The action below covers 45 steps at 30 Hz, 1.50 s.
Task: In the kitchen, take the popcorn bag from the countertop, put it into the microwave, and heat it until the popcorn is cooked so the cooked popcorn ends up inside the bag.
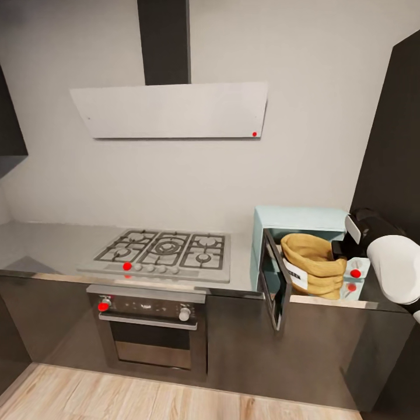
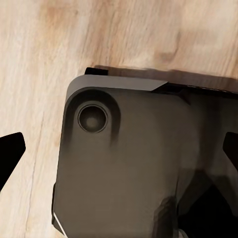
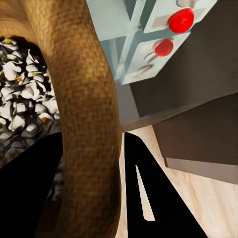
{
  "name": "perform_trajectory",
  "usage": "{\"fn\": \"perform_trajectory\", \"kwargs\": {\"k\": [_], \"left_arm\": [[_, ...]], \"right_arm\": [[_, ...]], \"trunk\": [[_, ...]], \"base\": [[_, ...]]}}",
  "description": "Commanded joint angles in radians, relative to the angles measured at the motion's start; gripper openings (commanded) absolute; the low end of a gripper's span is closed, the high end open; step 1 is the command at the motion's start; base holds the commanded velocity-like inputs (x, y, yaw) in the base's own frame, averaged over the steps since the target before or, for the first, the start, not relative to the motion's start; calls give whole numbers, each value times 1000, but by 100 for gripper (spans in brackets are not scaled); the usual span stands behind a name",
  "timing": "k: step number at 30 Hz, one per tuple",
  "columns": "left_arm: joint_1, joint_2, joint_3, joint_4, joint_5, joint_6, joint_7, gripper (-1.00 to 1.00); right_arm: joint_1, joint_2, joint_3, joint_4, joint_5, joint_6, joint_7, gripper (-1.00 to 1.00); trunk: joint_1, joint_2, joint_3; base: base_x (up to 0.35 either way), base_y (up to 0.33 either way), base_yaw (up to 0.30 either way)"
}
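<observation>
The mint-blue microwave (image 1: 298,219) stands on the grey countertop (image 1: 52,245) at the right, its dark glass door (image 1: 276,281) swung open. The mustard-tan popcorn bag (image 1: 312,265) lies tilted in the microwave's opening, its white band facing the door. My right gripper (image 1: 343,248) is shut on the bag's thick rolled rim (image 3: 87,114), with one black finger (image 3: 148,198) outside it and the other inside. Puffed white popcorn (image 3: 22,99) fills the bag. The left gripper (image 2: 119,153) hangs open over the wooden floor and my own dark base (image 2: 129,168).
A gas hob (image 1: 163,251) sits in the counter left of the microwave, with a steel oven (image 1: 151,332) below and a white hood (image 1: 175,111) above. A tall dark cabinet (image 1: 391,146) rises at the right. The microwave's knobs (image 3: 181,20) lie close to my right wrist.
</observation>
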Motion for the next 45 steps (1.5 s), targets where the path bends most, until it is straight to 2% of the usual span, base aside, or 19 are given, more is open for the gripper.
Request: {"fn": "perform_trajectory", "kwargs": {"k": [1,8,14,23,34,45], "left_arm": [[0,0,3,0,8,-3,0,100],[0,0,3,0,8,-3,0,100],[0,0,3,0,8,-3,0,100],[0,0,3,0,8,-3,0,100],[0,0,2,0,8,-3,0,100],[0,1,2,0,9,-2,0,100]], "right_arm": [[-1,0,-9,0,0,2,-7,-100],[-1,-1,-10,-2,1,2,-8,-100],[-1,-1,-10,-64,0,2,-8,-100],[-1,-6,-8,-74,1,2,-9,-100],[-1,-6,-6,-73,3,2,-11,-100],[-1,-5,-6,-62,3,2,-11,-100]], "trunk": [[0,-1,-1],[0,-1,-1],[0,-1,-1],[0,-1,-1],[0,-1,-1],[0,-1,-1]], "base": [[3,0,0],[0,0,0],[0,0,0],[5,0,0],[206,0,0],[89,0,0]]}}
